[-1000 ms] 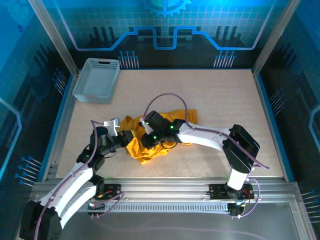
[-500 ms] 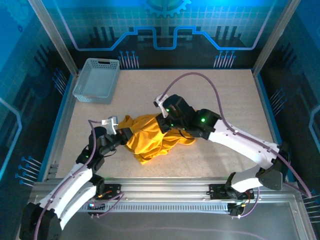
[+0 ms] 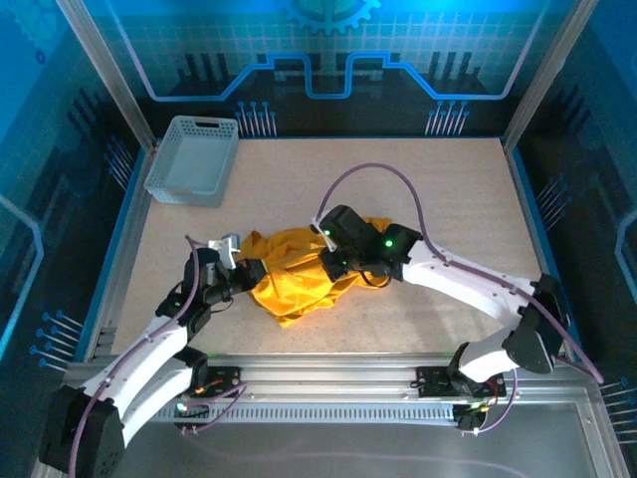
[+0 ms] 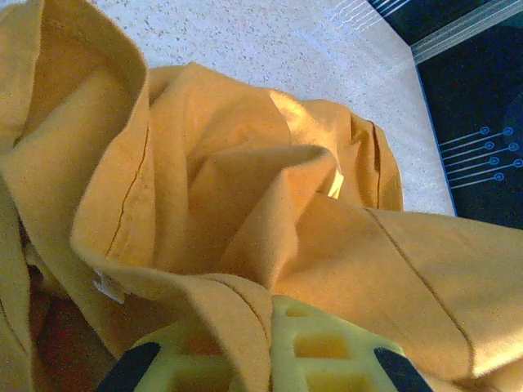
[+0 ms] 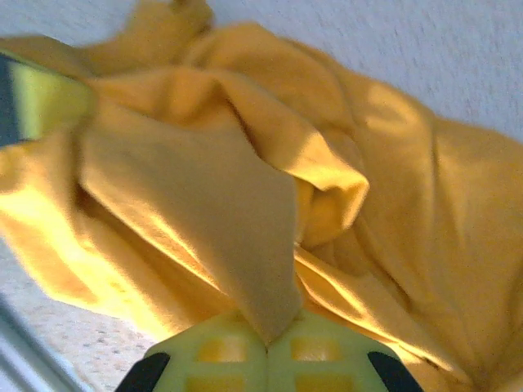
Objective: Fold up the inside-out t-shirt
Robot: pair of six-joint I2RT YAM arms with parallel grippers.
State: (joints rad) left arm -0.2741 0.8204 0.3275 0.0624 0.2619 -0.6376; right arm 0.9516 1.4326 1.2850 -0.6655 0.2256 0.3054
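The inside-out t-shirt point(image 3: 295, 277) lies bunched in a mustard-yellow heap on the table's near middle, plain side showing. My left gripper point(image 3: 249, 272) is at the heap's left edge, shut on a hemmed edge of the t-shirt point(image 4: 245, 188). In the left wrist view that hem runs down between the left gripper point(image 4: 276, 347) and its yellow-green fingers point(image 4: 335, 351). My right gripper point(image 3: 334, 261) is at the heap's right side, shut on a fold of the t-shirt point(image 5: 245, 163). That fold tapers into the closed right gripper point(image 5: 267, 349). The cloth hangs slack between the two grips.
A light grey lattice basket point(image 3: 192, 159) stands at the back left of the table point(image 3: 448, 189). Metal frame posts and blue panels wall the table on three sides. The right arm's purple cable point(image 3: 383, 174) arcs above the shirt.
The right gripper carried its fold of shirt rightward and away from the left gripper, then came slightly back toward me. The heap spread wider between the grips. The left gripper barely moved.
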